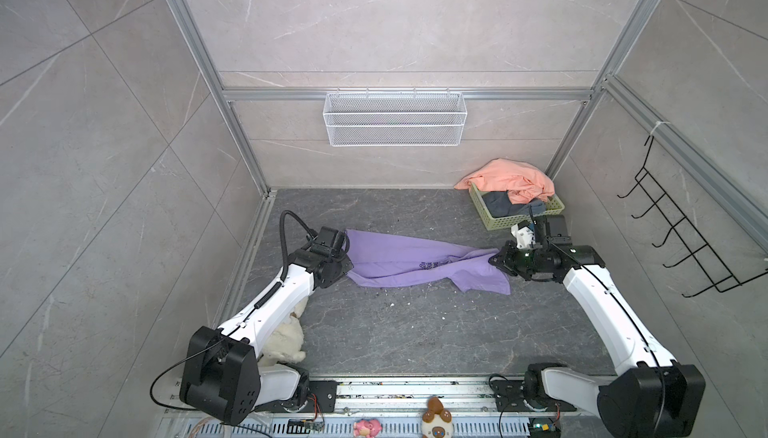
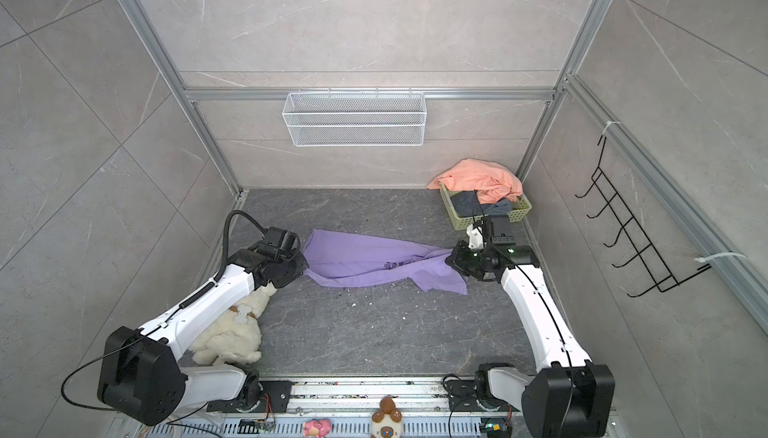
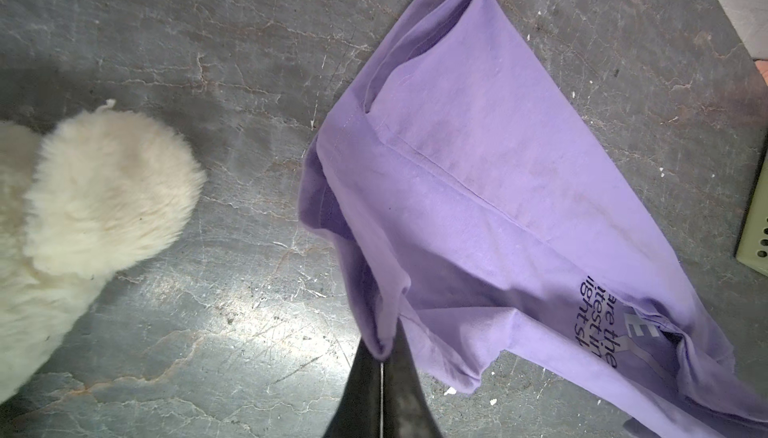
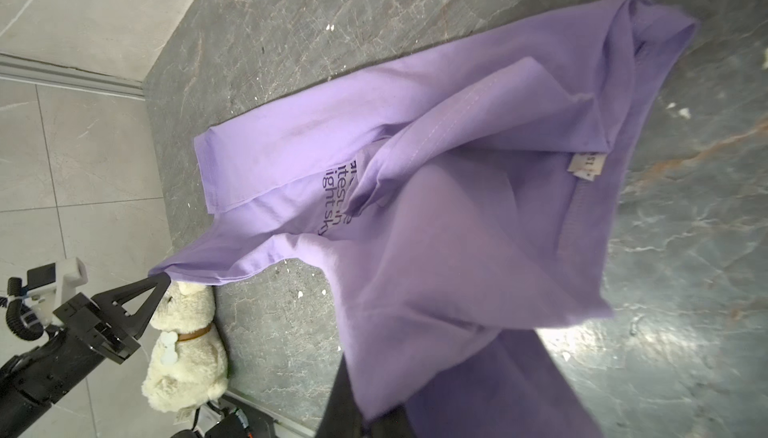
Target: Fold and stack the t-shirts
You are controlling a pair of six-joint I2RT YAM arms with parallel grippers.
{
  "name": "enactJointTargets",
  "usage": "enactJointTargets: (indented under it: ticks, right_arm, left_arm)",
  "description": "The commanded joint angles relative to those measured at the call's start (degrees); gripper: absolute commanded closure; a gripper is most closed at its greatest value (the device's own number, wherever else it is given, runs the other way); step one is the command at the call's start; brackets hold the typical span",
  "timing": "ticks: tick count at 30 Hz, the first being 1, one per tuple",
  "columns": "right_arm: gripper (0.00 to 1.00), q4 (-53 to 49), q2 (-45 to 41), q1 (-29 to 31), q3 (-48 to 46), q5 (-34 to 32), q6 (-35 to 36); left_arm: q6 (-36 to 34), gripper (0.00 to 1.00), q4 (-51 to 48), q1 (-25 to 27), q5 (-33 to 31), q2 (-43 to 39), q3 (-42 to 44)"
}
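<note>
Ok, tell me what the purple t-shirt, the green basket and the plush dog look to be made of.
Purple t-shirt: soft matte knit cloth, probably cotton jersey; it drapes, creases and shows stitched hems.
Green basket: likely moulded plastic, smooth, with regular perforated walls.
Plush dog: cream fleece that looks synthetic, with a fluffy pile; the stuffing cannot be seen.

Reads to me as a robotics lab test cell: aluminium frame [image 1: 274, 94] boxing in stone-look panels [image 1: 395, 20], a white mesh basket [image 1: 395, 118] hooked on it. Left arm [image 1: 270, 307] and right arm [image 1: 602, 311] are bolted to a slotted rail [image 1: 415, 390] along the surface's [image 1: 395, 332] near edge, with an exposed circuit board [image 1: 542, 426] beside it.
</note>
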State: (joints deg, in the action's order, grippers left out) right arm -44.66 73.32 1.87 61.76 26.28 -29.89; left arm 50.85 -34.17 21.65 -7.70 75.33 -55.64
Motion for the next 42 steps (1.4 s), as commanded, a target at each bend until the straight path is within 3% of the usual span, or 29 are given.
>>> enactJointTargets:
  ticks: [1, 3, 5, 8, 11, 18, 22, 26, 33, 42]
  right_arm:
    - [0.96, 5.4, 14.7, 0.2, 5.3, 0.0, -0.9]
    - [0.84, 4.9, 24.1, 0.2, 13.8, -0.2, 0.6]
    - [0.57, 3.3, 30.7, 0.1, 20.9, -2.4, 2.2]
    - [0.52, -0.1, 34.8, 0.1, 27.2, -6.9, 4.9]
    - [0.48, -0.6, 31.7, 0.1, 25.1, -10.4, 5.9]
    - [0.46, -0.8, 14.2, -0.1, 9.2, -20.6, 6.2]
    - [0.48, 0.4, 7.2, -0.2, 0.7, -17.3, 2.4]
    - [0.50, 7.7, 2.0, -0.2, -8.0, -16.3, -3.0]
    - [0.56, 12.2, 6.1, -0.2, -6.9, -24.2, 7.3]
    - [0.62, 14.6, 11.6, -0.2, -6.4, -21.2, 11.2]
  left_arm:
    - [-3.1, 1.00, 2.1, -1.1, -0.3, 3.0, -4.4]
    - [-3.8, 1.00, 3.2, -1.0, 0.1, 5.6, -5.9]
    - [-3.8, 1.00, 4.8, -1.1, 0.7, 7.9, -7.0]
    - [-2.7, 1.00, 6.8, -1.1, 1.3, 9.7, -7.5]
    - [-1.4, 1.00, 8.0, -1.1, 1.7, 9.9, -6.9]
    - [-2.6, 1.00, 6.2, -1.3, 1.4, 10.3, -7.2]
    - [-3.1, 1.00, 5.5, -1.3, 2.4, 11.3, -7.8]
    - [-2.9, 1.00, 5.6, -1.4, 2.9, 11.6, -8.0]
    - [-3.5, 1.00, 5.3, -1.3, 4.2, 12.2, -8.7]
    - [-3.4, 1.00, 5.3, -1.5, 2.8, 10.6, -8.4]
